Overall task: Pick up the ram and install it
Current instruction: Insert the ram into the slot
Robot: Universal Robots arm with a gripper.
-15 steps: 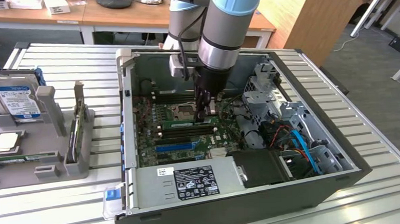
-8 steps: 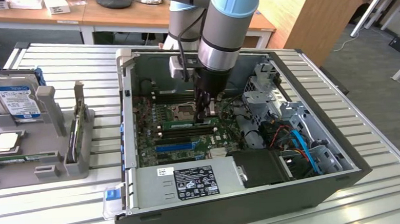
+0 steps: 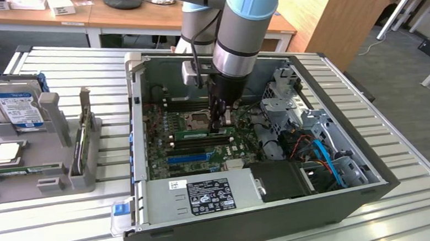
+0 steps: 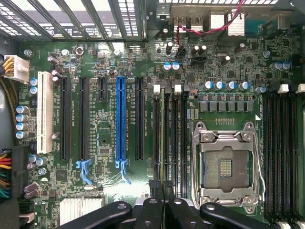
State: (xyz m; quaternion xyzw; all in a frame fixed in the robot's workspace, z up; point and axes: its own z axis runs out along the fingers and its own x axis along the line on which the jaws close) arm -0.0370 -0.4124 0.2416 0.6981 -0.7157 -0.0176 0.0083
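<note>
The ram (image 3: 201,135) is a thin green stick standing on edge in one of the black memory slots on the motherboard (image 3: 165,156), inside the open computer case. Seen from the wrist, the ram (image 4: 167,138) is a narrow greenish line between the black slots with white end clips. My gripper (image 3: 217,126) reaches straight down into the case onto the ram's end nearest the CPU socket. Its dark fingers (image 4: 155,202) close together around that end of the stick, so my gripper (image 4: 164,186) is shut on it.
The empty CPU socket (image 4: 226,164) lies beside the memory slots, with a blue expansion slot (image 4: 120,119) on the other side. A power supply (image 3: 204,194) and drive cage (image 3: 303,127) crowd the case. At the exterior view's left, a grey rack (image 3: 48,179) holds a hard drive (image 3: 17,107).
</note>
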